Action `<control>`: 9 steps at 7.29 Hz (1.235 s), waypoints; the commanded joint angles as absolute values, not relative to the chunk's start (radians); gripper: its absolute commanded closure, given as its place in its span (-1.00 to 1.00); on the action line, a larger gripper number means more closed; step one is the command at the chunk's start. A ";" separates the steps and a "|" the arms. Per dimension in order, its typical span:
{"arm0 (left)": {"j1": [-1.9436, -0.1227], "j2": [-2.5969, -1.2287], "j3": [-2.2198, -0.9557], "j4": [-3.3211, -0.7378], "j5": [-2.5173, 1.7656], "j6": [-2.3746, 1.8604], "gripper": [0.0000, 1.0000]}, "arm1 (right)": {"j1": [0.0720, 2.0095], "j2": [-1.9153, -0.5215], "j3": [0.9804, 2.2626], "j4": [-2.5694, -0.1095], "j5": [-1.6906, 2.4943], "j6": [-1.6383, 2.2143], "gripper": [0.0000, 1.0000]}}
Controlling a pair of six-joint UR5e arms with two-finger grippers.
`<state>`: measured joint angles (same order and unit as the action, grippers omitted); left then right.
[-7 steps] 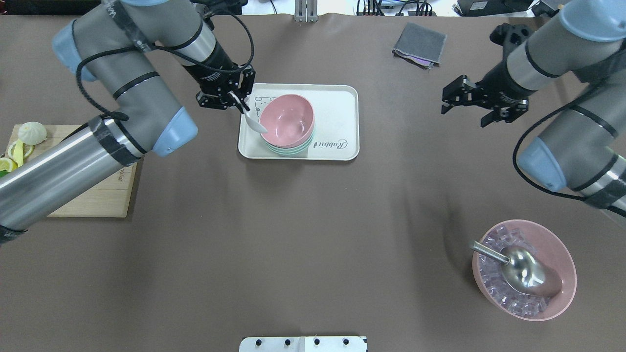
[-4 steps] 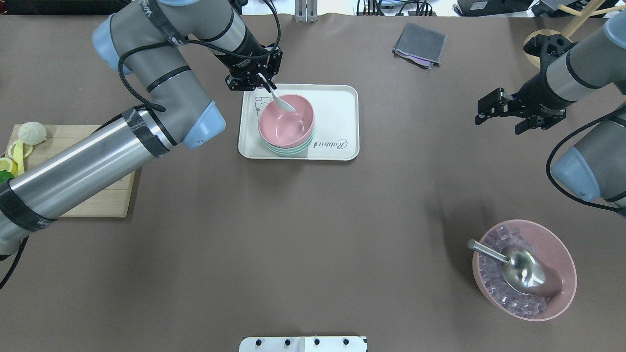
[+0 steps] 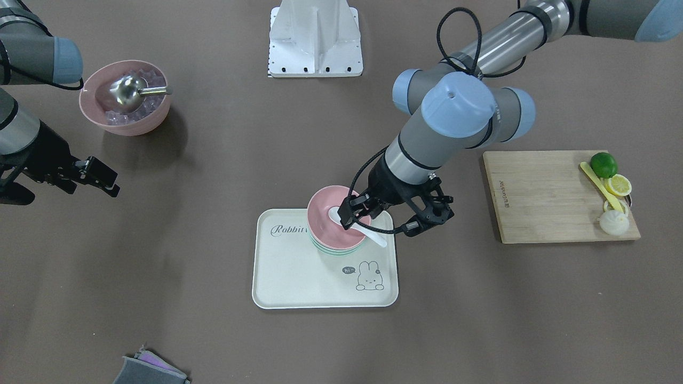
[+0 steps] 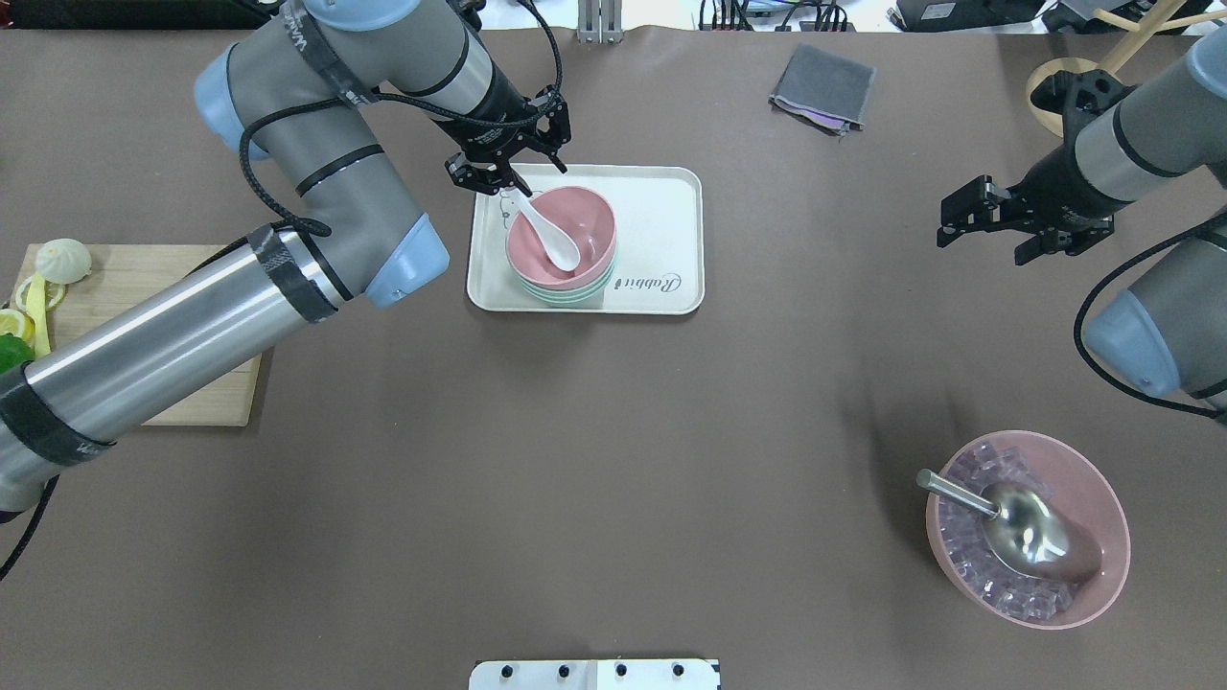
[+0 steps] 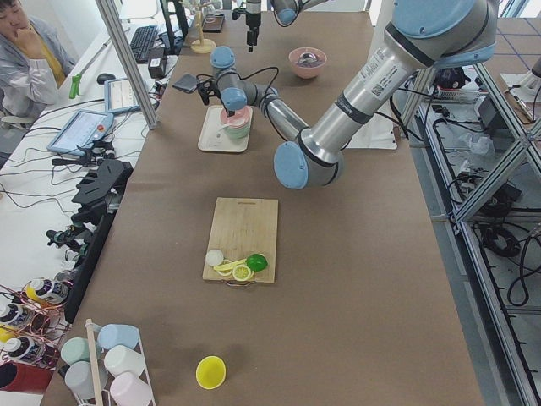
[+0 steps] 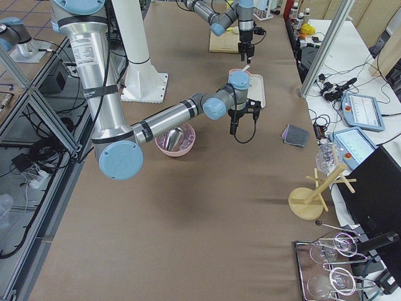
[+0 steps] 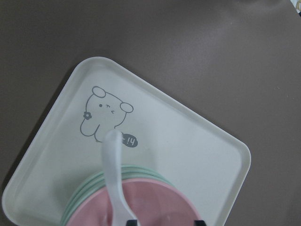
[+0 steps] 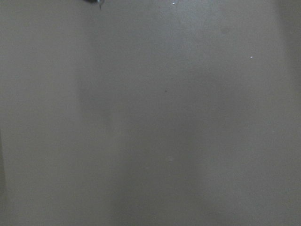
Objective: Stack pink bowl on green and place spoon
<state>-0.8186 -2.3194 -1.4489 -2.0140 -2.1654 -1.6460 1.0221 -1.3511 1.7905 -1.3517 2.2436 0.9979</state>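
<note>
From above I count three stacked bowls on one tray [image 4: 661,206]. The pink bowl [image 4: 587,228] sits nested in two green bowls [image 4: 567,294], and only the green rims show beneath it. One white spoon [image 4: 558,245] lies in the pink bowl, scoop end down inside and handle leaning over the rim toward my left gripper [image 4: 518,175]. That gripper hangs right at the handle, jaws apart, clamped on nothing. My right gripper [image 4: 981,246] hovers well apart from the tray over bare table [image 4: 613,460], jaws spread and empty.

Around these are one ice bowl [image 4: 1112,537], pink and full of cubes, with one metal scoop [image 4: 1028,534] in it. There is also one wooden board [image 4: 192,393] with fruit slices and a garlic bulb, and one folded grey cloth [image 4: 822,86] near the far edge.

From across the table, the spoon's handle juts past the pink rim over the tray and lies between my left fingers [image 3: 349,205]. I cannot tell whether either one touches it.

My left wrist camera shows the handle running up from the pink bowl across the green rims. Its tip is over the rabbit drawing [image 7: 101,117] on the tray.

My right wrist camera shows only bare table.

In both side views the stack is small on its tray, with my left gripper just above it.
</note>
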 commanded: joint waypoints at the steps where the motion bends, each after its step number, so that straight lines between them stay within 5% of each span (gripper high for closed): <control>1: -0.875 -2.087 -1.665 -2.011 -2.171 -1.603 -0.96 | 1.054 -1.377 1.792 -1.354 2.241 0.965 -1.00; 5: -1.020 -1.635 -1.828 -2.005 -2.169 -0.913 -0.96 | 1.250 -1.497 1.708 -1.355 2.252 0.467 -1.00; 9: -1.314 -1.480 -1.650 -2.013 -2.389 -0.340 -0.96 | 1.443 -1.496 1.461 -1.342 2.387 0.074 -1.00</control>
